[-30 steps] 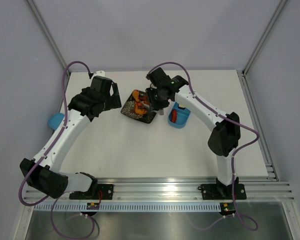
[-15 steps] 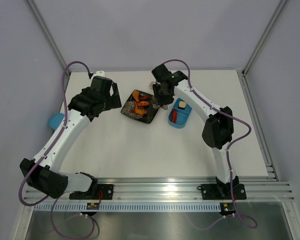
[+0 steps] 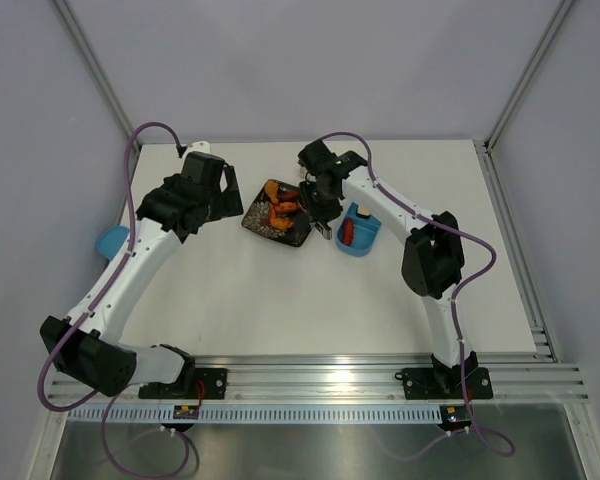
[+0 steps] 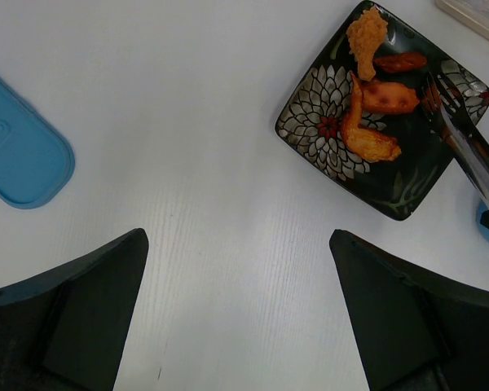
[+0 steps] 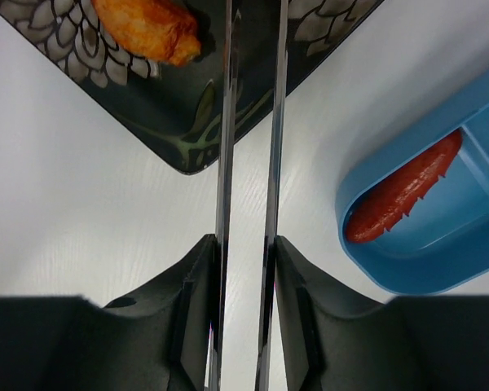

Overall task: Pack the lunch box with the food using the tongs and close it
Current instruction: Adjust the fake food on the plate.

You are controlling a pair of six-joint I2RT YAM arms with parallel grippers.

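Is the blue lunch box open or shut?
Open. The lunch box shows a red sausage inside, and its lid lies apart from it.

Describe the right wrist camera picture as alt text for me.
The right end effector grips silver tongs reaching over a black patterned plate with an orange food piece. A blue lunch box at right holds a red sausage.

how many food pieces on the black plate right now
4: a battered piece at the plate's top corner, a red sausage beside it, an orange chunk under that, a long curved piece lowest. The tongs may hide more.
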